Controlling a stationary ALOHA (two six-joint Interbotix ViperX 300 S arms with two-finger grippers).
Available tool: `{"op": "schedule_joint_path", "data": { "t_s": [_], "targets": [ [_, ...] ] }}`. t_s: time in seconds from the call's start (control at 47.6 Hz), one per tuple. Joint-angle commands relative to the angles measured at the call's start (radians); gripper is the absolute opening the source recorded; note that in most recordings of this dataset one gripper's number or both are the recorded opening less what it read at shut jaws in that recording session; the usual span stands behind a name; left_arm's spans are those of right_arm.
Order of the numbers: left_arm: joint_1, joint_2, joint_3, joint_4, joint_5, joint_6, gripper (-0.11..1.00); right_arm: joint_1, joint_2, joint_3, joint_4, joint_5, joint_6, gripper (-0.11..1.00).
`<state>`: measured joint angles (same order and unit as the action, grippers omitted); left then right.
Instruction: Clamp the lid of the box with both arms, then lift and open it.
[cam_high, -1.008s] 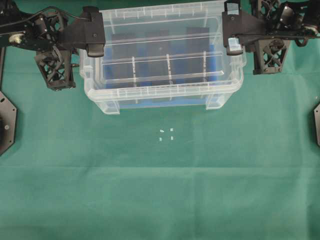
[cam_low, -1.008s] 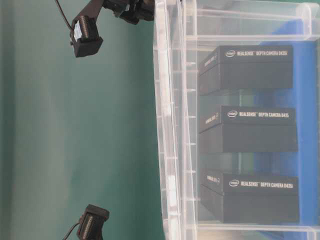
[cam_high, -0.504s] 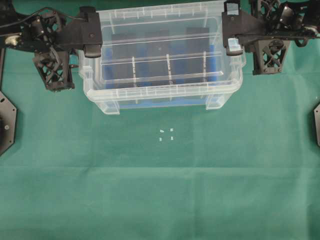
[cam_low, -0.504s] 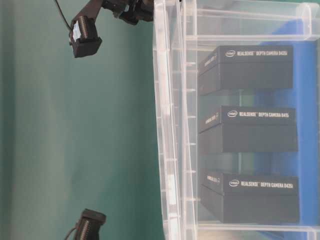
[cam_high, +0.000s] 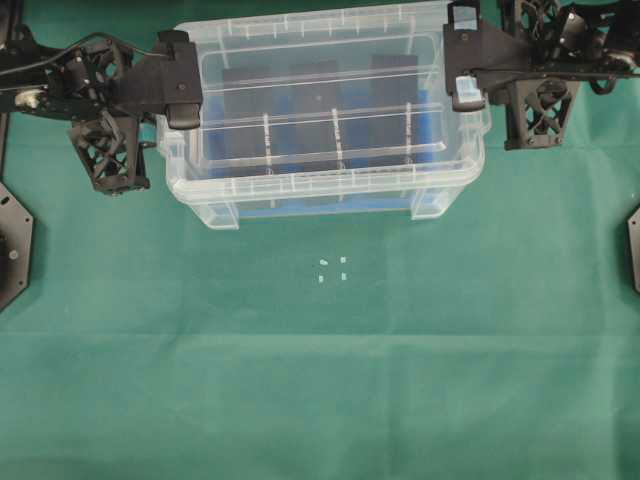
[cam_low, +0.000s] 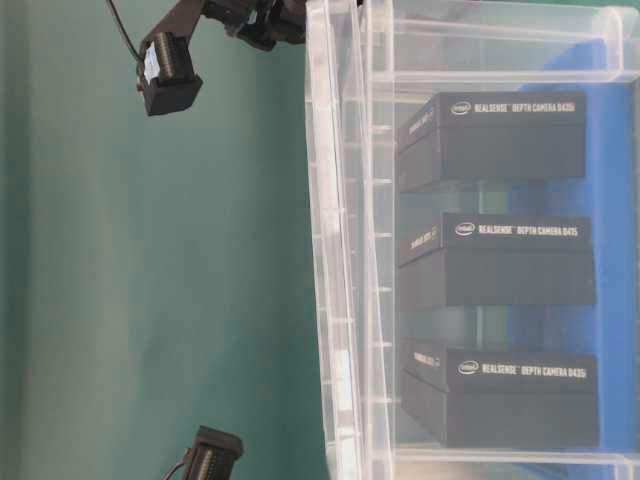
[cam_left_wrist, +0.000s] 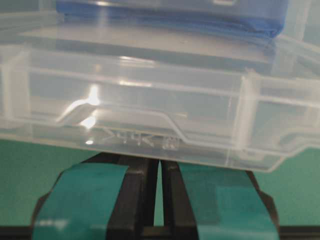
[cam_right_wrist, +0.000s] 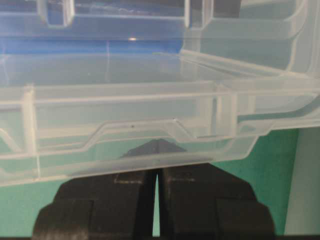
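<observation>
The clear lid (cam_high: 320, 100) lies over the top of the clear box (cam_high: 320, 195), which holds a blue insert (cam_low: 610, 250) and three black packs (cam_low: 495, 260). My left gripper (cam_high: 183, 95), with teal tape, is shut under the lid's left end. My right gripper (cam_high: 464, 80) is shut under its right end. In the left wrist view the jaws of the left gripper (cam_left_wrist: 159, 162) meet under the lid's rim (cam_left_wrist: 150, 110), which hides the tips. In the right wrist view the right gripper (cam_right_wrist: 155, 172) is likewise pinched beneath the lid's end (cam_right_wrist: 125, 120). From table level the lid (cam_low: 335, 250) stands just off the box's rim.
Green cloth (cam_high: 320, 380) covers the table. Small white marks (cam_high: 332, 270) lie in front of the box. Black base plates sit at the left edge (cam_high: 12, 245) and right edge (cam_high: 633, 245). Both arms' lattice wrists flank the box.
My left gripper has come down a little, and the lid's left end is still over the box. The right gripper has barely moved.
</observation>
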<state>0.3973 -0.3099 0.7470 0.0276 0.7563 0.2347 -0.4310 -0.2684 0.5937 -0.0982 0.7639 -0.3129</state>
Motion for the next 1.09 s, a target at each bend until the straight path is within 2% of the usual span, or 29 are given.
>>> {"op": "schedule_joint_path", "data": {
  "t_s": [0.0,0.651,1.071],
  "targets": [
    [-0.003,0.006,-0.020,-0.006,-0.038,-0.005,0.02,0.054,-0.017,-0.017,0.012,-0.038,0.006,0.00],
    [-0.017,0.034,-0.069,-0.006,-0.043,0.003,0.02,0.054,-0.017,-0.020,0.012,-0.038,0.005,0.00],
    [-0.017,-0.011,-0.074,-0.006,-0.037,0.005,0.02,0.054,-0.017,-0.021,0.012,-0.040,0.005,0.00]
  ]
}}
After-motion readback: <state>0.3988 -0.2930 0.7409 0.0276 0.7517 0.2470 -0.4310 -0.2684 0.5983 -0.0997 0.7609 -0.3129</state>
